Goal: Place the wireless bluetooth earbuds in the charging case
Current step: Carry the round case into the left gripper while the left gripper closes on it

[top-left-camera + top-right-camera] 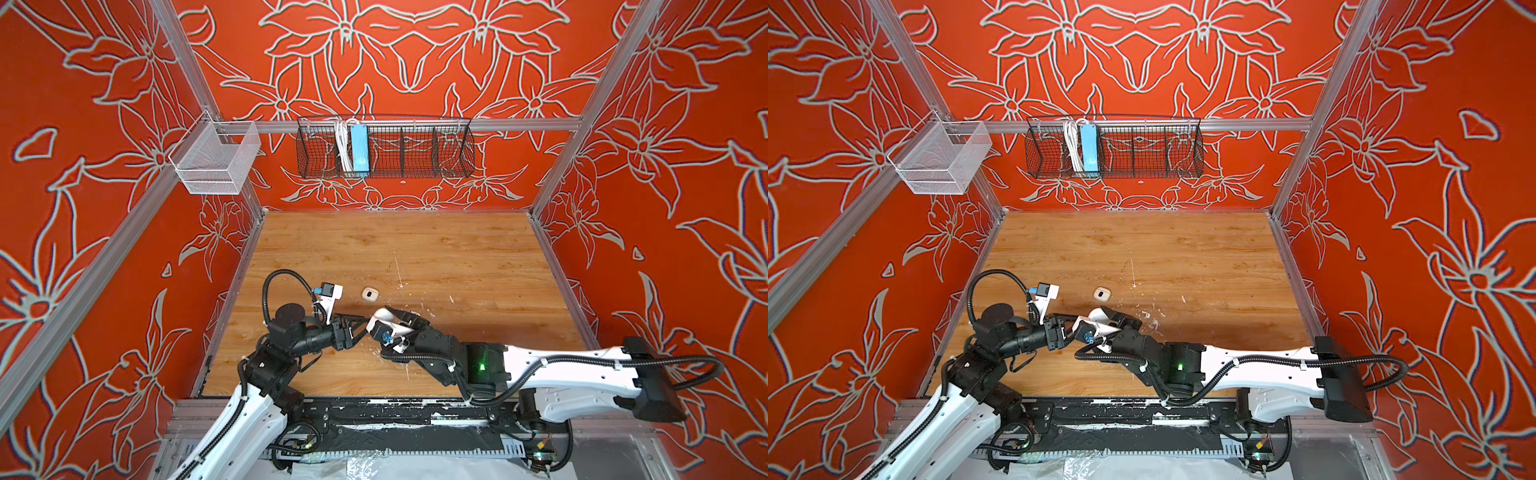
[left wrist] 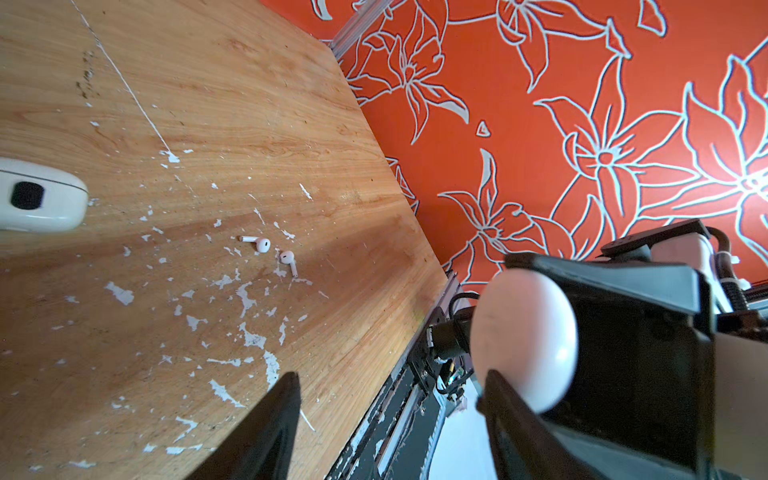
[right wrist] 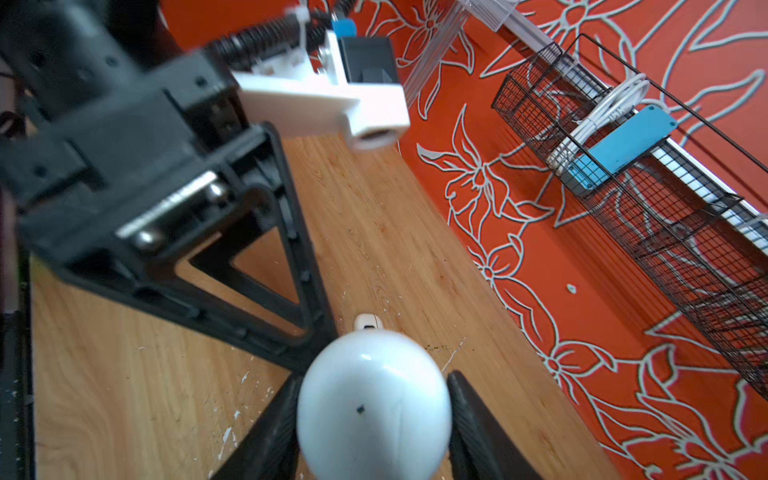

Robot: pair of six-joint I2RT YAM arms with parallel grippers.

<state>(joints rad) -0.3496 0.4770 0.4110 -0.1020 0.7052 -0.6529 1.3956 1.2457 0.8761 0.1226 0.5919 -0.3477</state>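
R claw holds the white case; L claw is open right by it.
R claw pinches the egg-shaped case on both sides, near the front middle of the table. L claw fingers stand apart w/ bare wood showing btw them. One tip is right at the case, can't tell if it touches. 2 buds lie on the wood, close but not touching, stems pointing diff ways, among white paint flecks. White pod w/ a black spot sits on the table a bit behind both claws.
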